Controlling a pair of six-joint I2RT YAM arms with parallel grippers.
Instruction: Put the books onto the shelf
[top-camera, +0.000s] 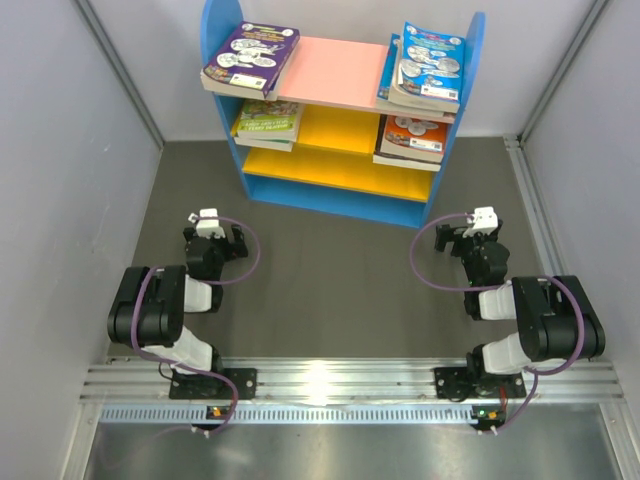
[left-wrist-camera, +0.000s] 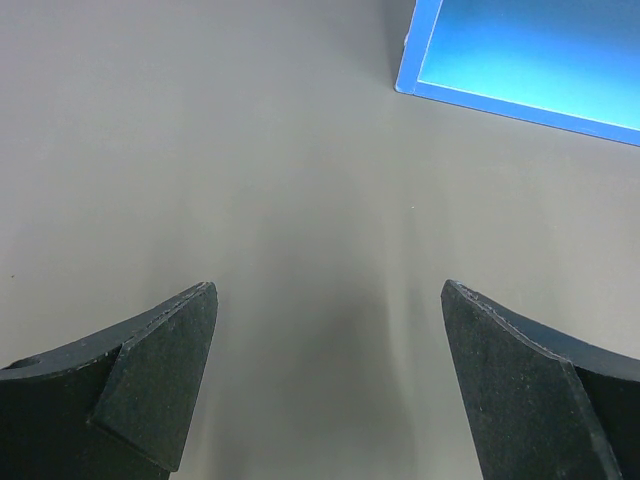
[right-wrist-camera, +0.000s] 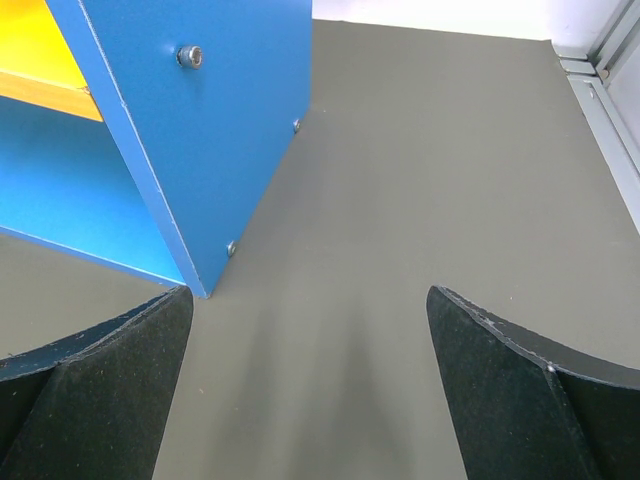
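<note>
The shelf (top-camera: 340, 200) stands at the back centre, with blue side panels, a pink top board and two yellow boards. On the pink board lie a purple book (top-camera: 250, 58) at the left and a light blue stack of books (top-camera: 428, 68) at the right. A green-yellow book (top-camera: 268, 123) and an orange-covered stack (top-camera: 412, 138) rest on the upper yellow board. My left gripper (top-camera: 215, 232) (left-wrist-camera: 328, 300) hovers open over the bare mat, with the shelf's blue corner (left-wrist-camera: 520, 60) ahead and to the right. My right gripper (top-camera: 470, 232) (right-wrist-camera: 310, 300) is open and empty beside the shelf's blue side panel (right-wrist-camera: 200, 120).
Grey walls close in the mat on the left, right and back. An aluminium rail (top-camera: 320, 380) carrying both arm bases runs along the near edge. A metal frame strip (right-wrist-camera: 600, 80) lines the right wall.
</note>
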